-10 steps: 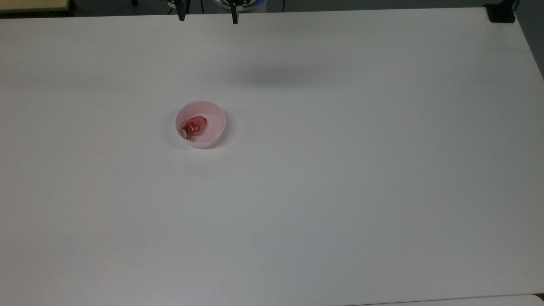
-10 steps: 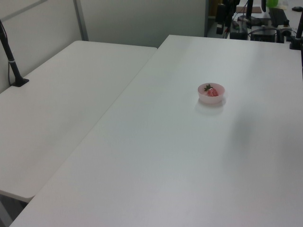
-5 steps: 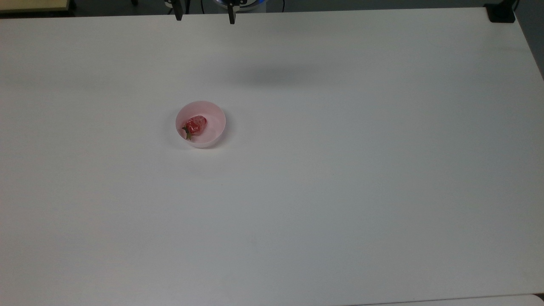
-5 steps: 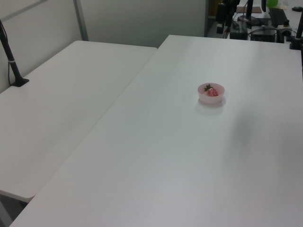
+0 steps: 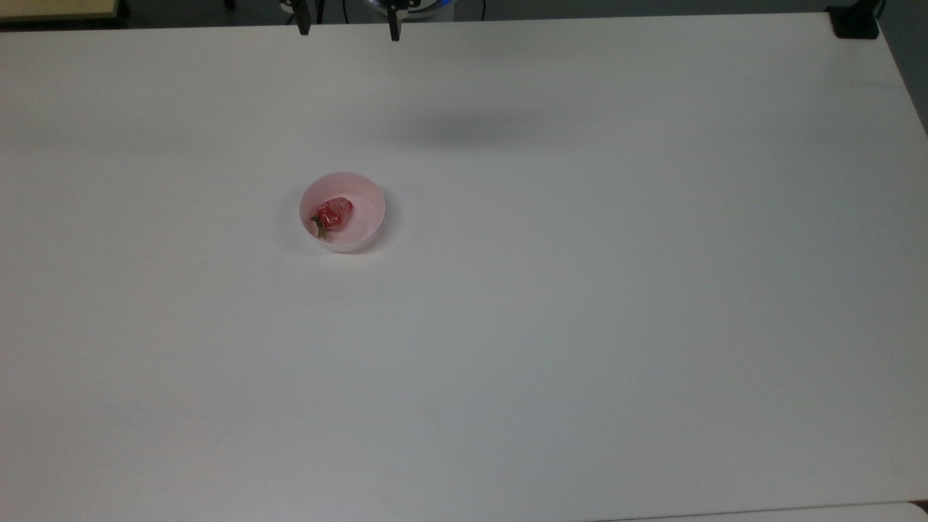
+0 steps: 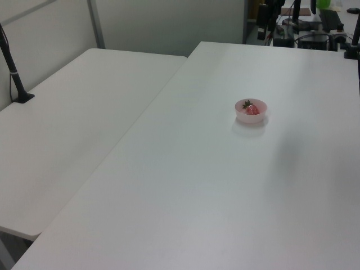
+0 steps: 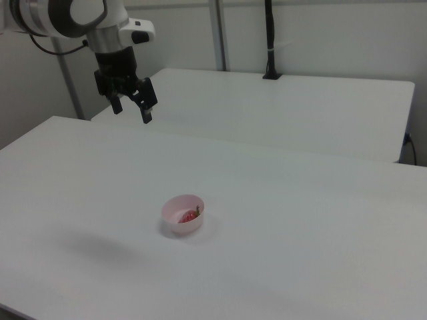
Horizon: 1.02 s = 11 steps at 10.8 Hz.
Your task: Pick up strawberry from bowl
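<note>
**Strawberry in the bowl, gripper high and open**

The pale pink bowl (image 5: 342,212) stands on the white table (image 5: 580,290), left of centre in the top view and in the far half of the tabletop. In the right view the bowl (image 7: 183,215) sits near the middle of the table, and in the left view it (image 6: 251,110) lies toward the left view's right, at mid depth.

The red strawberry (image 5: 333,213) lies inside the bowl, against the wall on the top view's left, with its green stem pointing toward the near left. In the right view the strawberry (image 7: 190,216) shows low in the bowl, and in the left view it (image 6: 251,109) is a red spot with a dark stem end.

The gripper (image 7: 131,112) hangs well above the table in the right view, up and to the left of the bowl and well apart from it. Its two black fingers (image 7: 146,115) are spread wide and hold nothing. In the top view the gripper (image 5: 349,29) shows at the far edge, both fingertips pointing down.

A second white table (image 7: 300,107) stands beyond.
</note>
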Available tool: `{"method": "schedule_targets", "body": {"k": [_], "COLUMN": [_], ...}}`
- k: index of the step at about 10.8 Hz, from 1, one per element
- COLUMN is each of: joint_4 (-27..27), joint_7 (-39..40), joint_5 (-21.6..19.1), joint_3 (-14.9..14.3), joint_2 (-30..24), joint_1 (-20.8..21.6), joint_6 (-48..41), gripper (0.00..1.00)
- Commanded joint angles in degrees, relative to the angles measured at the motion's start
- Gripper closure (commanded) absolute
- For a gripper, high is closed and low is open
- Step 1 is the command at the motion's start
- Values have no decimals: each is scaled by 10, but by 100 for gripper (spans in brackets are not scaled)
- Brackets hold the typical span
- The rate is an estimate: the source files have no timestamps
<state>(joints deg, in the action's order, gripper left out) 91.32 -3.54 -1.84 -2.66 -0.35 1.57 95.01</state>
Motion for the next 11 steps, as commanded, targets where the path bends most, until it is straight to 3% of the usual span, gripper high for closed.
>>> {"method": "schedule_targets", "body": {"k": [1, 3, 5, 6, 8, 9, 11], "joint_4": [4, 14, 39, 40, 48, 57, 99], "joint_7": [104, 154, 194, 205, 194, 178, 130], "joint_5": [10, 12, 58, 58, 50, 20, 4], "joint_3": [-3, -5, -5, -6, -6, -7, -8], "joint_2": [-5, 0, 31, 53, 86, 92, 95], "joint_1": [-3, -24, -37, -57, -82, -94, -95], "joint_6": [-23, -26, -7, 6, 63, 93, 143], "gripper": [0, 0, 0, 0, 2, 5, 14]}}
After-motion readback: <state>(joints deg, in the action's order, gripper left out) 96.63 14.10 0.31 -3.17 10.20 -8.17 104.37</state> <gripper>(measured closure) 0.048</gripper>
